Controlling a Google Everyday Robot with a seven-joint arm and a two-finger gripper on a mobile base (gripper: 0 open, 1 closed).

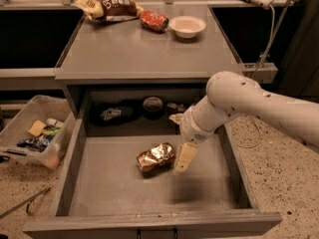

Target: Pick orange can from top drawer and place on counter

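The crushed orange can (156, 157) lies on its side on the bottom of the open top drawer (104, 193), near the middle. My gripper (180, 139) is inside the drawer just right of the can, open and holding nothing. Its lower finger (185, 157) hangs almost against the can's right end. The white arm (249, 101) reaches in from the right, over the drawer's right wall. The counter (144, 51) is the grey top above the drawer.
At the back of the counter lie a brown snack bag (107, 6), a red can (153, 20) and a white bowl (187, 26). Dark items (152, 105) sit at the drawer's back. A clear plastic bin (32, 131) stands on the floor at left.
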